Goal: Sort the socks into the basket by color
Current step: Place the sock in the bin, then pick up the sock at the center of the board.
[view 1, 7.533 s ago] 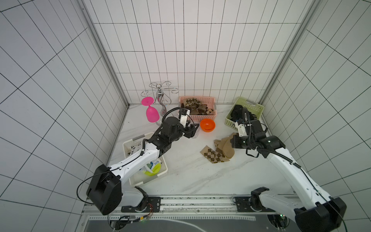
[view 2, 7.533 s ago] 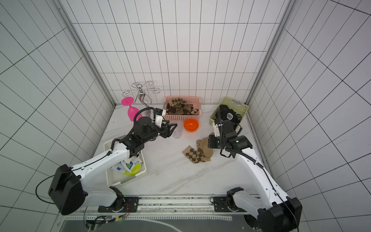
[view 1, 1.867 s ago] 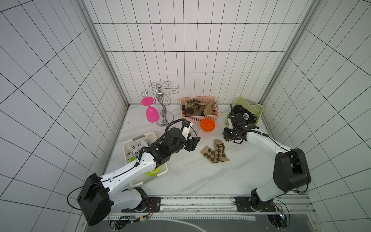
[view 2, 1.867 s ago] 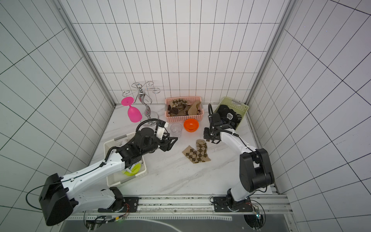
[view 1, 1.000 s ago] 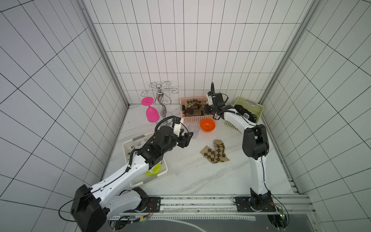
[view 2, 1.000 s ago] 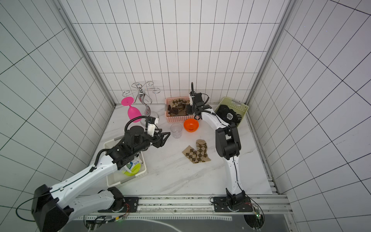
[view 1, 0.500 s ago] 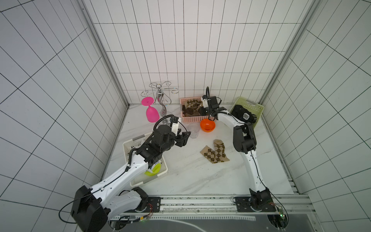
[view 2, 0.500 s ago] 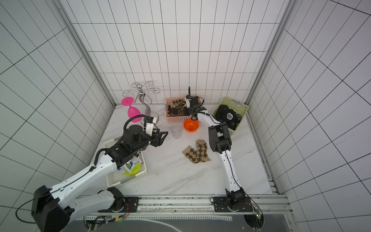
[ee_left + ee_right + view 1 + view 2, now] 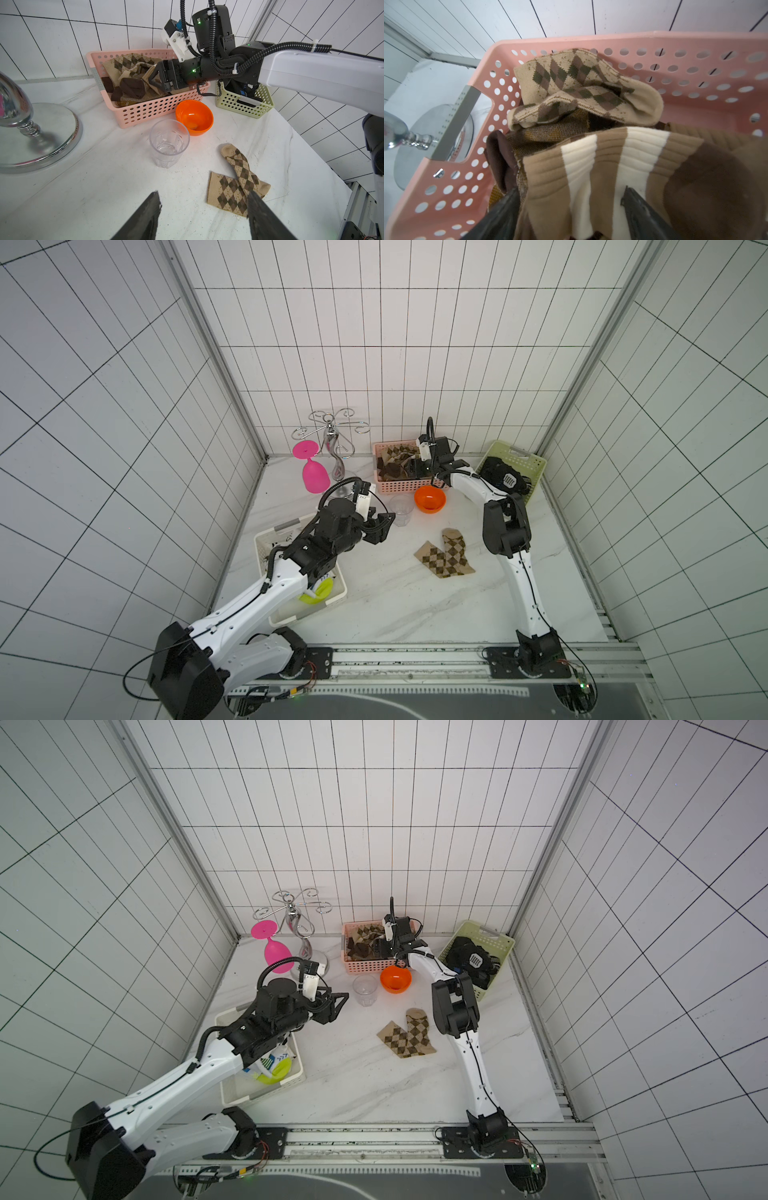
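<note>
Right tool [image 9: 569, 199]: jaws stood wide apart inside the pink basket [image 9: 399, 488], with a striped sock [image 9: 602, 166] lying between them.
Pink basket: it stood at the back wall and was filled with brown socks [image 9: 131, 87], an argyle one on top.
Left tool [image 9: 203, 194]: jaws were wide with nothing between them, hovering over the table [image 9: 374, 605].
Argyle pair [image 9: 444, 560]: the two lay overlapping on the table, near the right arm.
Bowl [image 9: 430, 499], cup [image 9: 401, 510]: they stood side by side just in front of the pink basket.
Green basket [image 9: 536, 460]: it sat beside the pink one and held black socks [image 9: 503, 477].
White basket [image 9: 266, 539]: it sat under the left arm and held white socks [image 9: 272, 1065] with neon-yellow marks.
</note>
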`<state>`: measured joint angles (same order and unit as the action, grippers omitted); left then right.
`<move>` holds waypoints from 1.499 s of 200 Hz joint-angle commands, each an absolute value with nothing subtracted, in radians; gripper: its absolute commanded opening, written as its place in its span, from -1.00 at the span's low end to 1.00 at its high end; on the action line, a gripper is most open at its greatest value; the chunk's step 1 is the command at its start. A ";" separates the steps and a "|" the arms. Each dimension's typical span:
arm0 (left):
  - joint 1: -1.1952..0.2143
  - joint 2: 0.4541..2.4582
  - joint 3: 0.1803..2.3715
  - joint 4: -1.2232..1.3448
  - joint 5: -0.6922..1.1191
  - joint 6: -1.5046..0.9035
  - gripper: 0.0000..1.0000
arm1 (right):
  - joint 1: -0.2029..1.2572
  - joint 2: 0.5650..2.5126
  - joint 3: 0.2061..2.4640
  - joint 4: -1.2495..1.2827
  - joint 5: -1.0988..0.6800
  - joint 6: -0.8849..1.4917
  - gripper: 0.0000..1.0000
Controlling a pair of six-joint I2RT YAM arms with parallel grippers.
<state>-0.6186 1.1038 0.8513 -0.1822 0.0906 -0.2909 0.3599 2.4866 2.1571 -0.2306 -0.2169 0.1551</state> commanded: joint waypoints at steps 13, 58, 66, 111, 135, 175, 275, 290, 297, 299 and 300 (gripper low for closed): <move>-0.615 1.074 0.831 -0.150 0.099 -0.305 0.34 | 0.358 2.376 2.219 -0.274 -0.195 0.141 0.69; -0.614 1.057 0.825 -0.147 0.100 -0.303 0.34 | 0.365 2.278 2.164 -0.285 -0.190 0.143 0.99; -0.614 1.056 0.823 -0.147 0.100 -0.303 0.34 | 0.365 2.269 2.167 -0.303 -0.190 0.144 0.99; -0.615 1.049 0.818 -0.153 0.103 -0.299 0.35 | 0.374 2.137 2.014 -0.431 -0.174 0.182 0.99; -0.615 1.042 0.815 -0.152 0.103 -0.298 0.35 | 0.395 1.990 1.815 -0.441 -0.162 0.202 0.99; -0.614 1.043 0.798 -0.131 0.119 -0.302 0.35 | 0.429 1.756 1.524 -0.524 -0.151 0.209 0.99; -0.641 1.112 0.820 -0.086 0.178 -0.307 0.35 | 0.447 1.643 1.106 -0.575 -0.095 0.264 0.34; -0.643 1.109 0.819 -0.090 0.178 -0.305 0.35 | 0.447 1.670 1.085 -0.545 -0.085 0.271 0.32; -0.643 1.107 0.820 -0.094 0.178 -0.304 0.34 | 0.448 1.686 1.081 -0.535 -0.084 0.273 0.32; -0.643 1.108 0.819 -0.095 0.178 -0.304 0.34 | 0.448 1.691 1.080 -0.532 -0.085 0.273 0.31; -0.643 1.107 0.819 -0.095 0.177 -0.305 0.34 | 0.448 1.694 1.079 -0.532 -0.086 0.273 0.32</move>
<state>-0.6388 1.1076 0.8009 -0.1154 0.1646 -0.2996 0.4458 1.6493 1.1412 -0.5491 -0.1020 0.2600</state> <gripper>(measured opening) 0.672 0.663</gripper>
